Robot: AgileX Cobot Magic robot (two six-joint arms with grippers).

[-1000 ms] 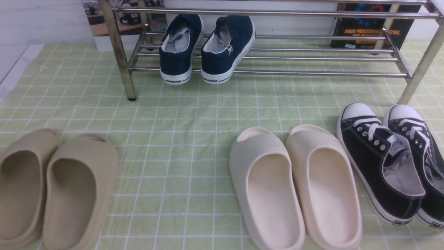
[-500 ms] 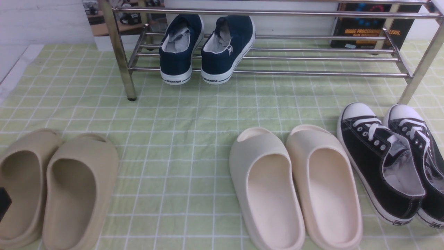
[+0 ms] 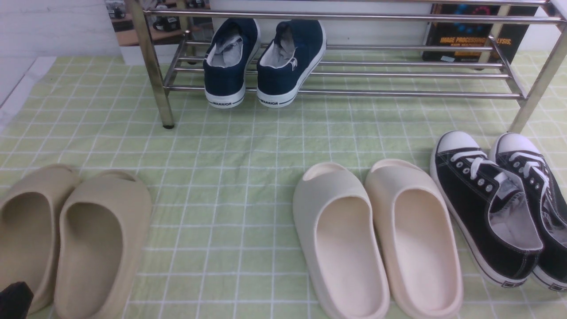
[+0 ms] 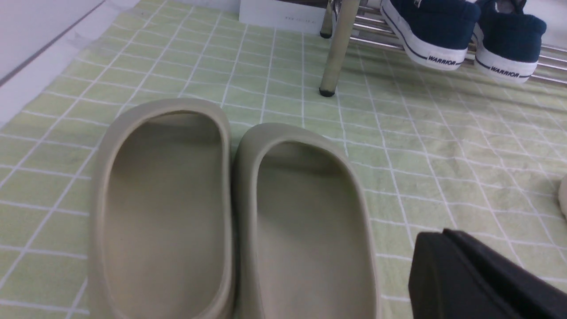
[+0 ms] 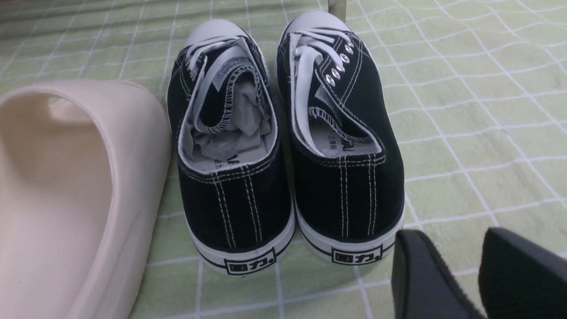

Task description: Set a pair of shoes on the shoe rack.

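a green checked cloth point(image 3: 199, 230) lies beneath everything, with the metal rack point(image 3: 398, 94) standing along its far edge. both navy shoes point(image 3: 224, 66) sit side by side on the rack's lower bars, toward its left end, heels facing out. along the cloth's near edge are tan slides point(image 3: 102, 243) at the left corner, cream slides point(image 3: 345, 248) right of the middle, and black sneakers point(image 3: 487, 212) by the right edge. the left gripper point(image 4: 465, 274) is closed, near the tan slides; the right gripper point(image 5: 460, 270) is parted and empty, near the black sneakers.

Left beige slide point(image 3: 26, 235) partly cut off
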